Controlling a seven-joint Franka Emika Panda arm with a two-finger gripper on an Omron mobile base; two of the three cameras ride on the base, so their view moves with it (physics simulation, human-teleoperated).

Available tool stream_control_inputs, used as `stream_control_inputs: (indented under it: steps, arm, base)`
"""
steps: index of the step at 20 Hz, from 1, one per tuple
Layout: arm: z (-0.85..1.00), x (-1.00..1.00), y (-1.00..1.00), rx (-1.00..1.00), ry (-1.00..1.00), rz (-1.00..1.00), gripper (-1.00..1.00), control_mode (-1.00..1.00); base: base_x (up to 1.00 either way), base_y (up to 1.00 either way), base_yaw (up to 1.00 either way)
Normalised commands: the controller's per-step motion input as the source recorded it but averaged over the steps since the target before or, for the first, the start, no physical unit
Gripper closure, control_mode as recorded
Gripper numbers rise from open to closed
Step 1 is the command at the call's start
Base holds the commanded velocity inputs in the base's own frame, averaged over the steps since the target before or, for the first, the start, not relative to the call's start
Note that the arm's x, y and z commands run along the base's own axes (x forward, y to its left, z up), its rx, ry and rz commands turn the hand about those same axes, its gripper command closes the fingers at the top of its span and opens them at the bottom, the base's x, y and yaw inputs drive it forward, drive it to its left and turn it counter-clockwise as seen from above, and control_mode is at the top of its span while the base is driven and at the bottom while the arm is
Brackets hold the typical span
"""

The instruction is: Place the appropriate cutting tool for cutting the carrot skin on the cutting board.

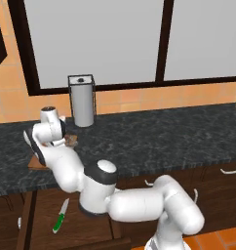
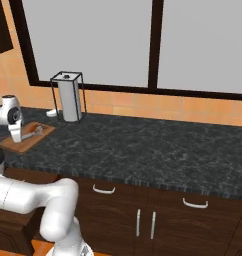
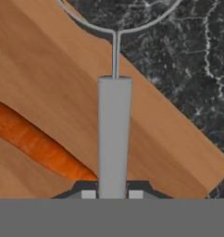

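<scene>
A: What does the left base view give you?

B: The arm bends low over the left end of the dark stone counter (image 1: 164,132). Its wrist covers most of the cutting board (image 1: 36,163), of which a brown corner pokes out. A metal canister (image 1: 82,100) stands behind, near the wall. A green-handled knife (image 1: 60,216) lies in the open drawer, well apart from the board.

A: And the right base view?

B: The cutting board (image 2: 18,144) sits at the counter's left end, with the hand right above it. The peeler (image 2: 34,132) rests across the board's far part, thin and silver. The canister (image 2: 69,97) stands beyond it, apart from the board.

A: The hand view?

B: The gripper (image 3: 112,193) has its two tips pinching the peeler (image 3: 114,134) by the slim grey handle. The handle runs up over the wood of the cutting board (image 3: 53,78), and the wire loop of the head reaches past the board's edge over the counter (image 3: 188,51). The carrot (image 3: 37,144) lies on the board just left of the handle, its point nearly at the fingertips (image 3: 88,194).
</scene>
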Motion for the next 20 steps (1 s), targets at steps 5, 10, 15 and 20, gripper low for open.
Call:
stream_control_inputs:
  steps: [5, 10, 15, 20]
  arm:
    - [-0.43, -0.04, 0.0, 0.0, 0.0, 0.02, -1.0, -1.0]
    - [0.08, -0.5, -0.18, 0.0, -0.12, 0.0, -1.0, -1.0]
    - [0.54, -0.78, -0.34, 0.0, -0.19, 0.0, -1.0, -1.0]
    - [0.33, -0.61, -0.42, 0.0, -0.14, 0.0, -1.0, -1.0]
  base:
    - [0.0, 0.0, 0.0]
    - [0.0, 0.0, 0.0]
    - [0.0, 0.0, 0.0]
    - [0.0, 0.0, 0.0]
